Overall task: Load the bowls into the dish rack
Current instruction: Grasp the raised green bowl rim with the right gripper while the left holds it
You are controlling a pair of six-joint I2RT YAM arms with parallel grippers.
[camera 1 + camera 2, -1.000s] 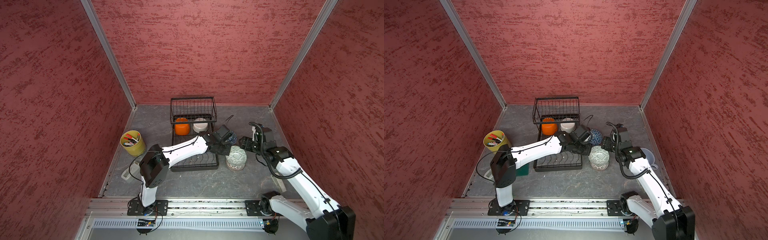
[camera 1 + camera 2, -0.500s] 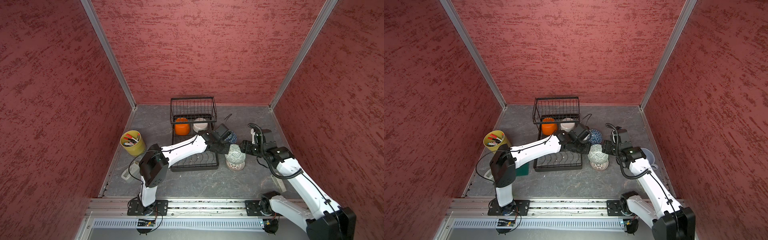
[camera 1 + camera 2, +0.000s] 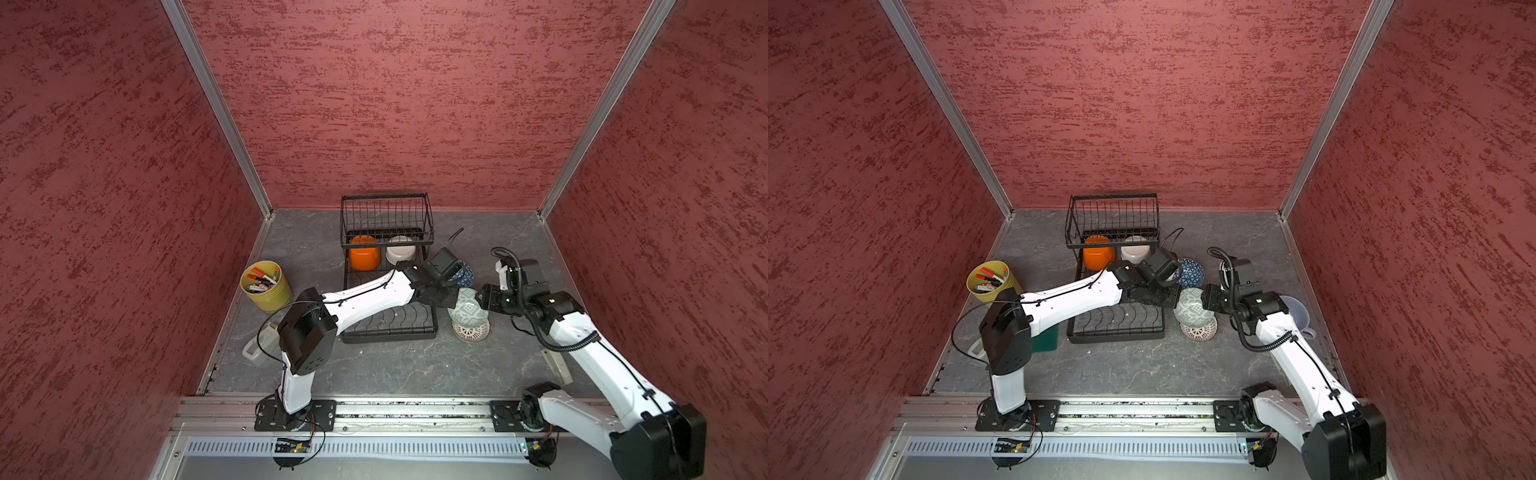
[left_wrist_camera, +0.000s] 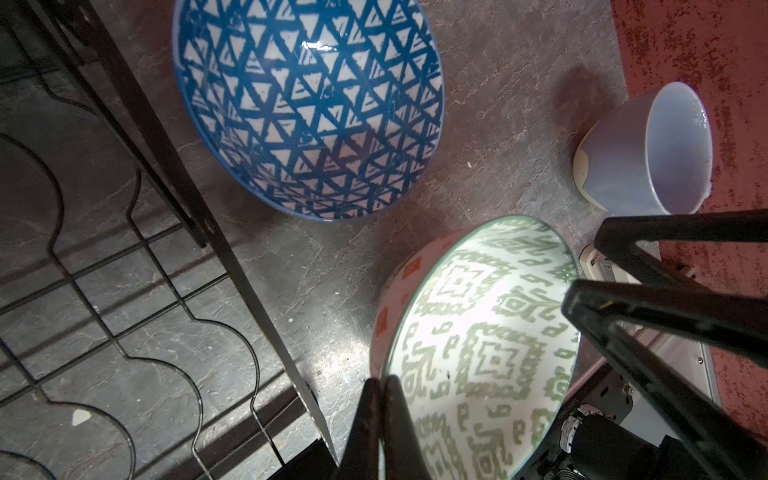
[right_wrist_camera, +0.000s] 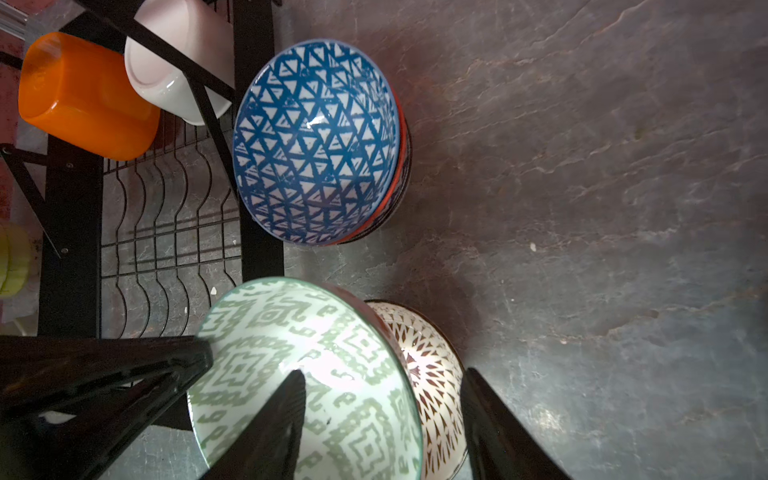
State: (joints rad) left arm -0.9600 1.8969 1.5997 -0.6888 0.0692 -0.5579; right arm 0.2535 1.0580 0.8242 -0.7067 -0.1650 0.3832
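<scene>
Currently, your left gripper (image 4: pixel 380 386) pinches the rim of the green-patterned bowl (image 4: pixel 482 345), held tilted beside the dish rack (image 3: pixel 390 336). Your right gripper (image 5: pixel 384 374) straddles the opposite rim, jaws apart (not yet gripping). Close it firmly before the left releases.

Both top views look steeply down from high above the front rail (image 3: pixel 415 409) toward the back wall (image 3: pixel 395 104), far off, sharing the whole floor (image 3: pixel 395 365) around the dish rack (image 3: pixel 390 335) (image 3: pixel 1117 338). Each wrist camera sits close beside the rack's long side, facing down from opposite sides of the green-patterned bowl (image 4: pixel 482 353) (image 5: pixel 332 332). Both share it and the blue triangle-patterned bowl (image 4: pixel 307 108) (image 5: pixel 316 141).
</scene>
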